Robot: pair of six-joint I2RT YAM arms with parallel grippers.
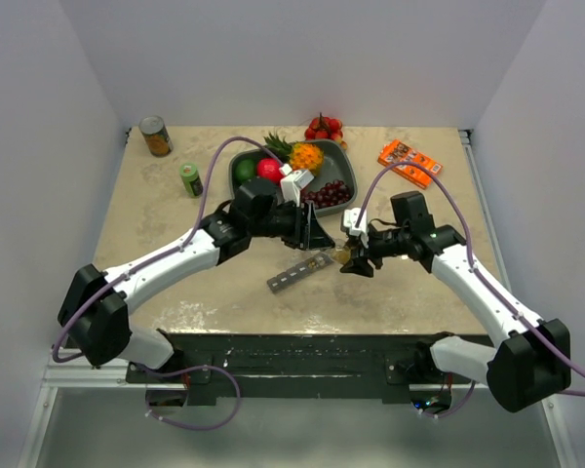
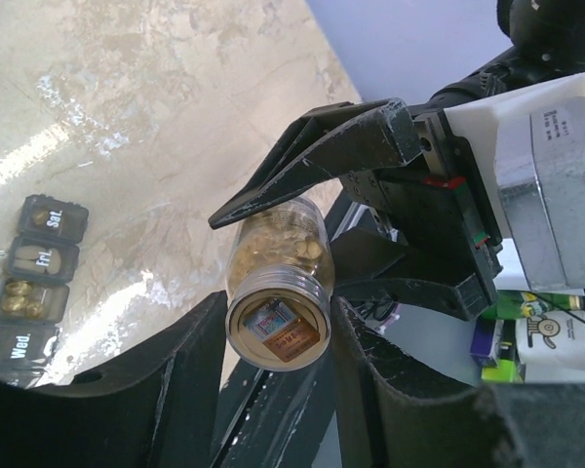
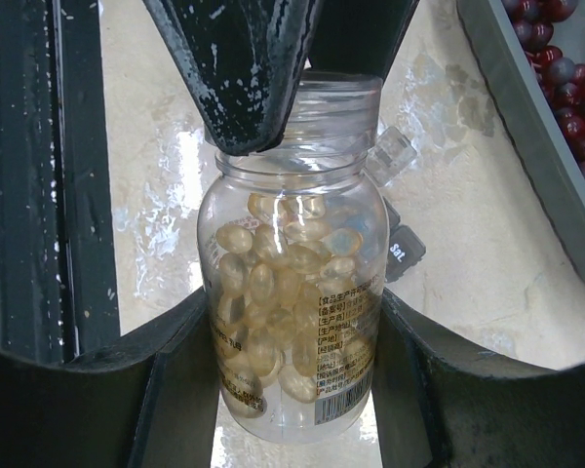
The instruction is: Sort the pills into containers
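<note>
Overhead, the containers lie on the table between the arms, long axis near-left to far-right, well clear of every edge. The left wrist view reads the lids (Sat., Fri., Wed.) and shows golden capsules in one compartment. The left gripper pinches the pill bottle at its neck. The right gripper clamps its body, mouth toward the left arm. Bare tabletop lies leftward; the fruit tray sits close behind.
</note>
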